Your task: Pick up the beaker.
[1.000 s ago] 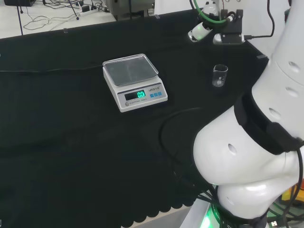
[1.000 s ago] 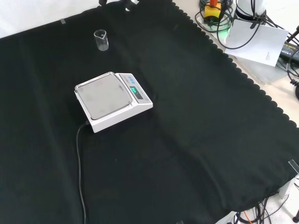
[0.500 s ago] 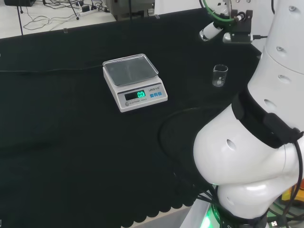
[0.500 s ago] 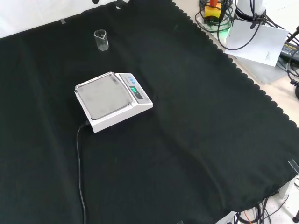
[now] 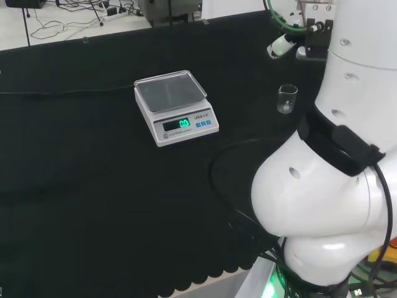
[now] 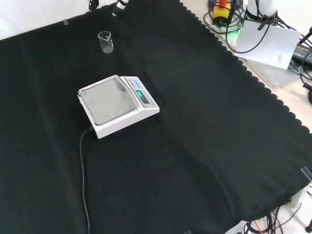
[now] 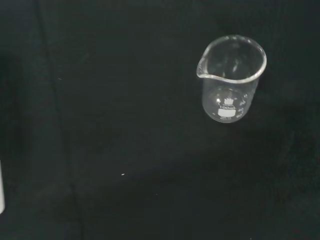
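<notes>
Fingers cannot be judged spread or curled: of the hand (image 6: 119, 5), small black and white tips reach in at the top edge of the front view, just beyond the beaker (image 6: 105, 41) and apart from it, holding nothing that can be seen.

The beaker stands upright on the black cloth (image 6: 204, 146), well apart from the scale (image 6: 117, 105). In the head view it sits to the right of the scale, near the arm's white links (image 5: 335, 186). It is a small cylinder of clear glass with a rolled rim and a pouring lip. The wrist view shows a white printed patch and fine white graduation marks low on its wall; nothing can be seen inside it.

The scale is a white plastic box with rounded corners, topped by a square, dull grey metal pan with a raised rim. Its sloped front panel carries a display lit green, blue buttons beside it and a line of small dark print too fine to make out. A thin black cable (image 6: 84, 170) runs from its side across the cloth.

The cloth is matt, faintly creased, and cut to a scalloped edge.
</notes>
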Tool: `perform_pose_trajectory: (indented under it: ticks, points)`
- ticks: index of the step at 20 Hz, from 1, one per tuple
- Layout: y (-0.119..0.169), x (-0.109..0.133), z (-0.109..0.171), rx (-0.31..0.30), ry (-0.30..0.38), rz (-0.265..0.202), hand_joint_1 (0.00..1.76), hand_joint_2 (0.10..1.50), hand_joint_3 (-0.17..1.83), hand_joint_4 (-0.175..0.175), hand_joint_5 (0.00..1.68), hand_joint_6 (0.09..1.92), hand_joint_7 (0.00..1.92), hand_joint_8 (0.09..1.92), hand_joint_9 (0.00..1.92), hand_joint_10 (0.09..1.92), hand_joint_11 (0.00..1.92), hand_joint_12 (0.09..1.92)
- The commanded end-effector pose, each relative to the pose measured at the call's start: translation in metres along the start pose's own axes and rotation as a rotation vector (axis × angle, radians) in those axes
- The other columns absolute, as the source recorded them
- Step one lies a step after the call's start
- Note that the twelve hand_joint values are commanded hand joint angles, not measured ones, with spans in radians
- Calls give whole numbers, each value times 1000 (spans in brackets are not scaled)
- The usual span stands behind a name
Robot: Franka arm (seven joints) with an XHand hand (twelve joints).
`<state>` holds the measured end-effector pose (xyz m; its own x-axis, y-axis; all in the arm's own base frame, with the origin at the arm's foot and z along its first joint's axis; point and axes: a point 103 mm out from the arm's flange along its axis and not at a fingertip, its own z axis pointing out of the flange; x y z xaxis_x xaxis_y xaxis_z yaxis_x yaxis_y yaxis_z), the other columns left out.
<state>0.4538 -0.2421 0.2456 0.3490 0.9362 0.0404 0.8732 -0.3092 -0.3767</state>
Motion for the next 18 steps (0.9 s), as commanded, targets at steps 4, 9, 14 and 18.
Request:
perform_pose_trajectory:
  ticks: [4, 9, 14, 18]
  points:
    - [36, -16, 32, 73, 72, -2, 583, 825, 415, -17, 446, 289, 404, 644, 449, 746, 0, 1347]
    - [44, -19, 46, 101, 85, 7, 584, 826, 413, -18, 448, 287, 407, 645, 451, 747, 0, 1352]
    - [52, -20, 57, 110, 95, 15, 585, 827, 412, -20, 451, 286, 411, 647, 453, 747, 0, 1356]
    - [58, -21, 67, 131, 93, 19, 587, 828, 410, -23, 455, 287, 414, 649, 454, 748, 0, 1359]
